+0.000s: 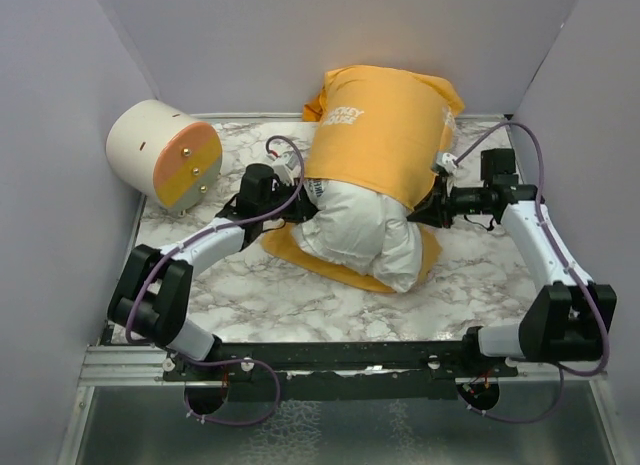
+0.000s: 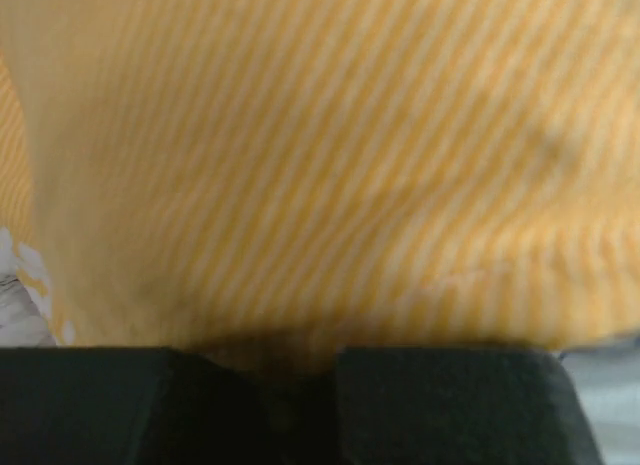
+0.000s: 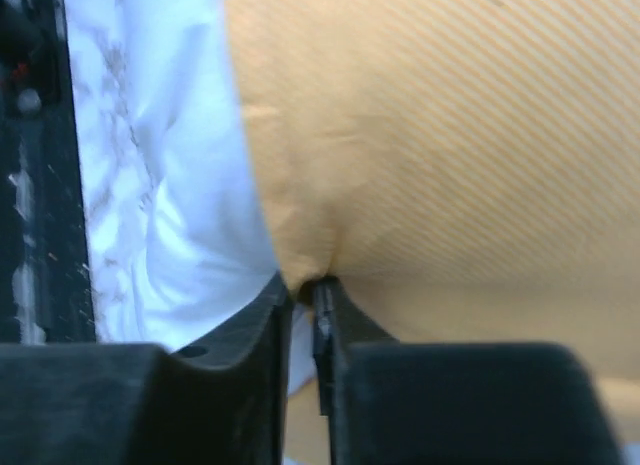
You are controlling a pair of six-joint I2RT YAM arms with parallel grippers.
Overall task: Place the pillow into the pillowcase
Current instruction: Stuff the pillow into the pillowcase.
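Pillow (image 1: 365,235) lies on the surface (image 1: 250,285), far half inside the pillowcase (image 1: 385,135), near half bare. We see the right pincer (image 3: 305,285) pinching the hem. For the left pincer (image 2: 262,357), we cannot tell. An uneven hold may let the hem slip free.

Soft even light — wrist views blurred

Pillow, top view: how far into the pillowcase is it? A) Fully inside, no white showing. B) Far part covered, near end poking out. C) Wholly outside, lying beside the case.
B: the orange pillowcase covers the far part, while the white pillow bulges out of its opening toward the arm bases.
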